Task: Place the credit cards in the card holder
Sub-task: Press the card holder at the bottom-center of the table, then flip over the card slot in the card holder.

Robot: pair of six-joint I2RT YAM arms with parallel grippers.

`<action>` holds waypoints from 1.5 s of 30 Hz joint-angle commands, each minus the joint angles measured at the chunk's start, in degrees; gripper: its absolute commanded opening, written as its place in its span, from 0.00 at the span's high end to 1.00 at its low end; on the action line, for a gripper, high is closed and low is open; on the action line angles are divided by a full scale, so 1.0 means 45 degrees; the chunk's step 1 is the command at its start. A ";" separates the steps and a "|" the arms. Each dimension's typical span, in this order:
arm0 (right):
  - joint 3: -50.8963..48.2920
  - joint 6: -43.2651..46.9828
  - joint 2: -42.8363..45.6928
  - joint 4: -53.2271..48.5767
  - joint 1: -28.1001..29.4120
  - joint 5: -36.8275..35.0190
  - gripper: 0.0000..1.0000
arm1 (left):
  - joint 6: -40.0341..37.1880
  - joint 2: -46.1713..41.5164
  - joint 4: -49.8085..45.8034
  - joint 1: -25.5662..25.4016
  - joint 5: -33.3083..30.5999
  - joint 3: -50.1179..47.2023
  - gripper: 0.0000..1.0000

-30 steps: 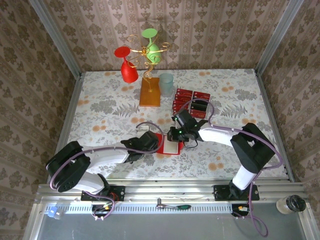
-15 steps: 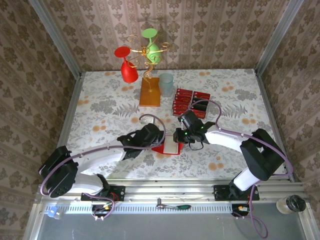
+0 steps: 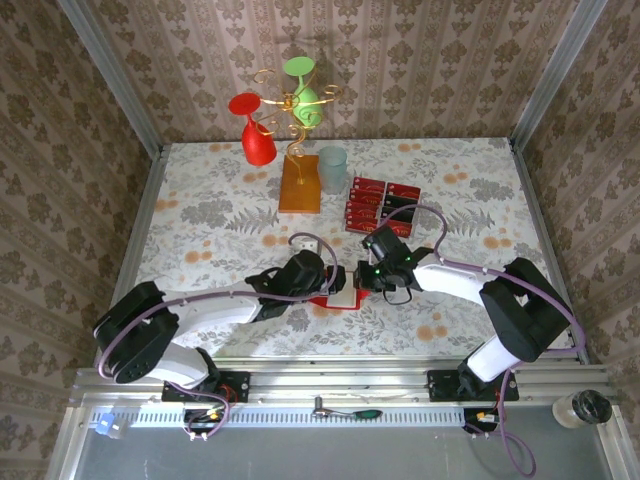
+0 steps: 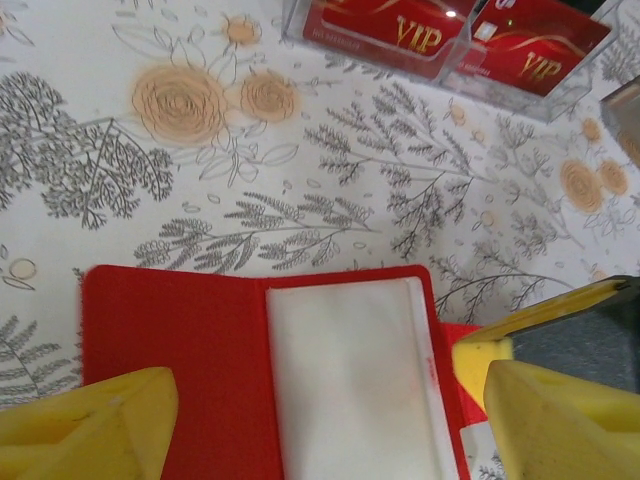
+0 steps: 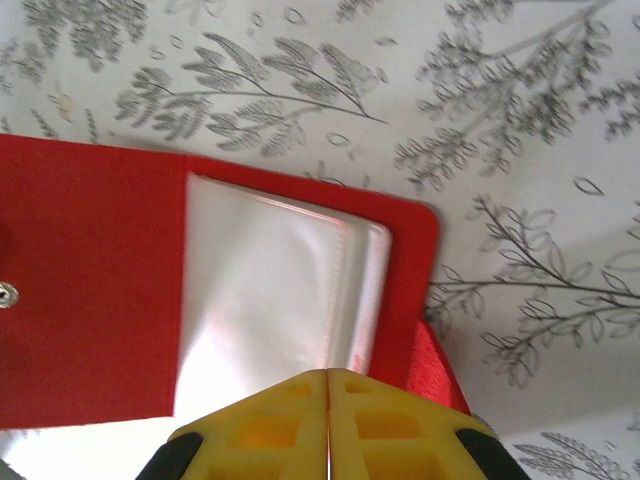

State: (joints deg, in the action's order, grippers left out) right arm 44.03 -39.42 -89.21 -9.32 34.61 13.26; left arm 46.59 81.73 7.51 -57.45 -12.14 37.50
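Left jaws shifted, card holder (image 4: pixel 185 365) between them

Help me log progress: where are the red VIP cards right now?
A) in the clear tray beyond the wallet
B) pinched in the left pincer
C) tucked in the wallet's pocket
A: the credit cards sit in the clear tray, beyond the card holder lying open on the table.

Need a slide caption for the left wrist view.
Open red card holder lies between the spread left fingers; red VIP credit cards sit in a clear tray beyond.
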 commanded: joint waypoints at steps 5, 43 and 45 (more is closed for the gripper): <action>-0.0839 -0.0066 0.0547 0.0204 -0.0469 -0.0374 0.91 | 0.0409 0.0328 0.0631 -0.0085 0.0122 -0.0759 0.19; 0.1216 -0.0001 -0.0882 -0.0038 0.0002 0.0179 0.93 | -0.0816 0.0835 -0.0233 -0.0361 -0.0509 -0.0578 0.19; 0.1301 0.0077 -0.1175 0.0001 0.0015 0.0208 0.93 | -0.0808 0.0921 -0.0186 -0.0358 -0.0574 -0.0642 0.19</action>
State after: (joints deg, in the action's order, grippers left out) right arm 48.29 -40.40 -92.64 -8.12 34.39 13.96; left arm 43.46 85.54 8.32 -58.54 -13.52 34.79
